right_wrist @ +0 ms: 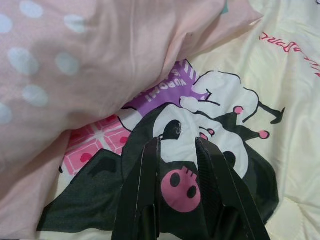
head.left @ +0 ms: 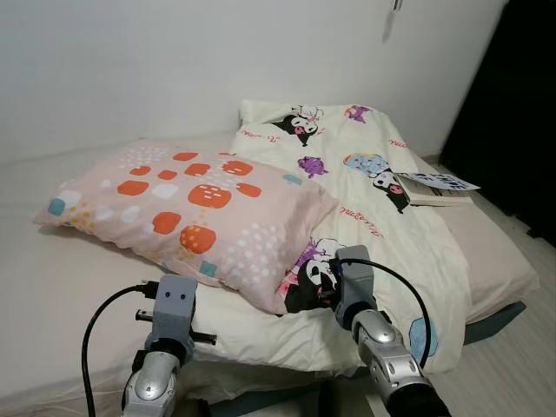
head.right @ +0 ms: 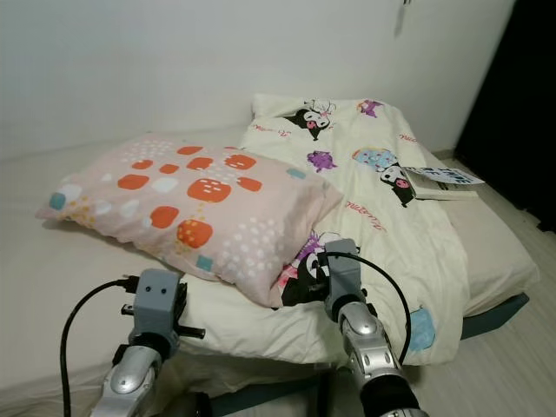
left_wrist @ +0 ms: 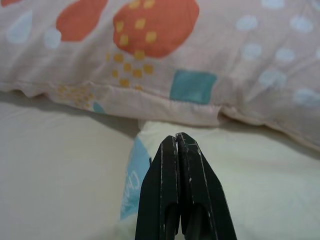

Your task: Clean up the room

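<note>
Pillow (head.left: 191,213), pink with orange and white patches, lies across the bed (head.left: 52,287) toward its near edge, one corner overlapping the cartoon-print duvet (head.left: 382,217). Right end effector (right_wrist: 177,150), fingers slightly apart, hovers over the duvet's black-and-pink print just beside that overlapping corner; left end effector (left_wrist: 176,142), fingers pressed together and empty, points at the pillow's near seam. Pillow looks light, soft, floppy; judged best pinched at a corner or seam; a book (head.left: 434,187) rests near the bed's far right edge.
</note>
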Controlling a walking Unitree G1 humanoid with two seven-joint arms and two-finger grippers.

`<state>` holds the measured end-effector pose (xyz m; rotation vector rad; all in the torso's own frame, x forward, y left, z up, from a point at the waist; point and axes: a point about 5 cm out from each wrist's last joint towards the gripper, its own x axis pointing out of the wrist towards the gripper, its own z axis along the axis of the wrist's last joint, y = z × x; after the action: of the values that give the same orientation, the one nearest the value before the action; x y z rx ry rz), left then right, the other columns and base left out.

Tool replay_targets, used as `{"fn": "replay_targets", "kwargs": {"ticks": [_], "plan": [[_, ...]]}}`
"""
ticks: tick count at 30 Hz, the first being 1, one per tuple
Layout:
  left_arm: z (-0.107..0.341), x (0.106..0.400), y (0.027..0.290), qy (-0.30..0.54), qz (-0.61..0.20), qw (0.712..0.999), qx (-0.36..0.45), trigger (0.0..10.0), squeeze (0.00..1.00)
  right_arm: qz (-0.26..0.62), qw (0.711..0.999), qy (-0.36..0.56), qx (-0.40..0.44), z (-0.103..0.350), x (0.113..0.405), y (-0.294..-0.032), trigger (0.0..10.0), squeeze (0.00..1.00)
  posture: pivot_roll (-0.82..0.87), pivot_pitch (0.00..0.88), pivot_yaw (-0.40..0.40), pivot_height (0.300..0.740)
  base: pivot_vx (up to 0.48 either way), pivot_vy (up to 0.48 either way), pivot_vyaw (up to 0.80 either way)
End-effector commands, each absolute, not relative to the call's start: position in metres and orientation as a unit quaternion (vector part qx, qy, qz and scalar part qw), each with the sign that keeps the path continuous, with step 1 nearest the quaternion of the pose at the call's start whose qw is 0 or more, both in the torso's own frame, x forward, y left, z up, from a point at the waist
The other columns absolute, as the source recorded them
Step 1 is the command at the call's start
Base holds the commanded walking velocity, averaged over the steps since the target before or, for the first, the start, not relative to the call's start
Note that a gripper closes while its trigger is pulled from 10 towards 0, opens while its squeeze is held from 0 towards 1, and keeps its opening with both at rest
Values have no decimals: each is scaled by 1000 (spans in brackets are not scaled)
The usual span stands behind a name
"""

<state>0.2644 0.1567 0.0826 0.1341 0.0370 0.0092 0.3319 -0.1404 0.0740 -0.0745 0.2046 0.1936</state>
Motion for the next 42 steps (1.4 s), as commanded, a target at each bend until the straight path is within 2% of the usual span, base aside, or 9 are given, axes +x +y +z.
{"fn": "replay_targets", "kwargs": {"ticks": [1,12,13,16,27,28,33,34,42], "plan": [[77,260,165,33,8,997,75,10000,0,110,990,87,-31,79,333,-137,10000,0,-33,121,5,581,0,0,0],[85,257,173,9,-6,998,58,10000,0,191,979,42,-61,92,336,-116,10000,0,-27,129,3,581,0,0,0],[87,256,173,3,-14,999,51,10000,0,199,978,34,-61,94,338,-114,10000,769,-27,136,4,581,0,0,0],[89,254,172,-3,-24,999,45,10000,0,206,976,27,-63,97,340,-112,10000,1000,-25,139,2,581,0,0,0],[95,253,157,4,-68,997,21,10000,0,198,974,12,-107,107,350,-115,10000,1000,-7,151,-11,581,0,0,0],[94,256,150,5,-80,997,22,10000,0,174,978,27,-115,102,349,-121,10000,0,-7,151,-11,581,0,0,0],[93,263,131,4,-132,991,20,10000,0,107,983,58,-139,87,344,-139,10000,0,-21,161,2,581,0,0,0],[94,264,124,2,-155,988,14,10000,620,86,984,65,-143,83,342,-146,10000,0,-26,165,8,581,0,0,0],[101,271,103,-7,-212,977,7,10000,1000,55,990,66,-111,76,332,-162,10000,0,-50,167,44,581,0,0,0]]}}
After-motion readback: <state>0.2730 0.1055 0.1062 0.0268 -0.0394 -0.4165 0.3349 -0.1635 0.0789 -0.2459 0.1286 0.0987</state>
